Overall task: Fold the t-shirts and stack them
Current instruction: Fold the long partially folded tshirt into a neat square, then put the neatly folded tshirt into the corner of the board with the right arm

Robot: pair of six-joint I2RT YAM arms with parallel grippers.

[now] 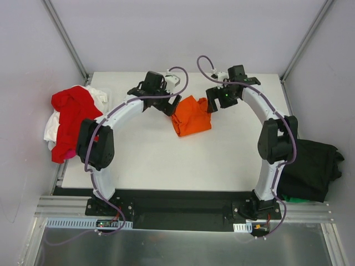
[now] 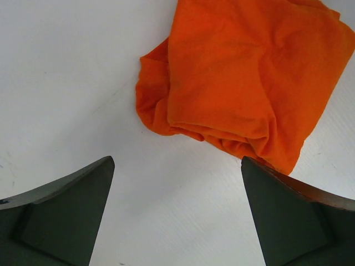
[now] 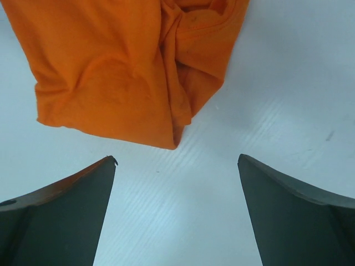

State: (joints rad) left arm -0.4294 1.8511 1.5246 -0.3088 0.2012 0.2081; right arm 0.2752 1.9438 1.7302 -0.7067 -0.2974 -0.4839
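A bright orange t-shirt lies folded into a small bundle at the middle back of the table. My left gripper hovers at its left edge, open, with only bare table between its fingers; the orange t-shirt lies just beyond them. On the opposite side, my right gripper stands open and empty, the orange t-shirt just ahead of its fingers. A red t-shirt lies crumpled over a white one at the table's left edge. A black t-shirt lies at the right.
Metal frame posts rise at the back corners. Something green peeks out under the black cloth. The arm bases are bolted to a rail along the near edge.
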